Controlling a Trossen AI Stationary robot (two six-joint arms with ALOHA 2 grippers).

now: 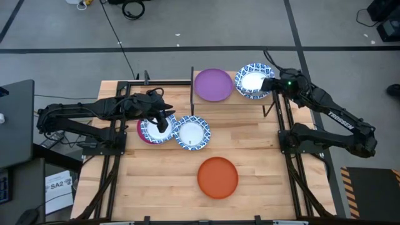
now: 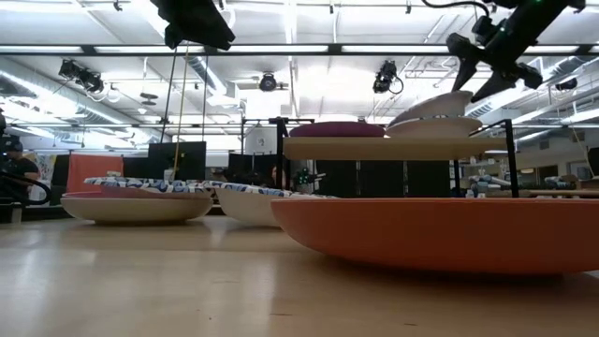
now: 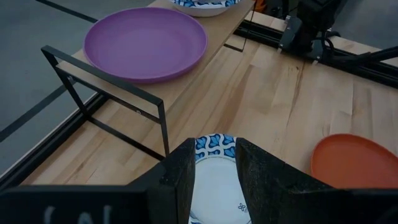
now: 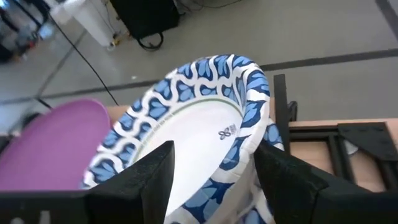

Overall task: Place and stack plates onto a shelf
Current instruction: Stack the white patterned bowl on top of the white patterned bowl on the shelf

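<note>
Under left gripper (image 1: 164,122), plate (image 1: 156,130) half hidden

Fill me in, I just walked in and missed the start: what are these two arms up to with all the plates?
They are stacking plates on the shelf. The right gripper is at the shelf's right end, its fingers open around the rim of a tilted blue-rimmed plate lying on another one there. The purple plate is already up. The left gripper hovers over a blue-rimmed plate on the magenta plate. The orange plate waits on the table.
</note>
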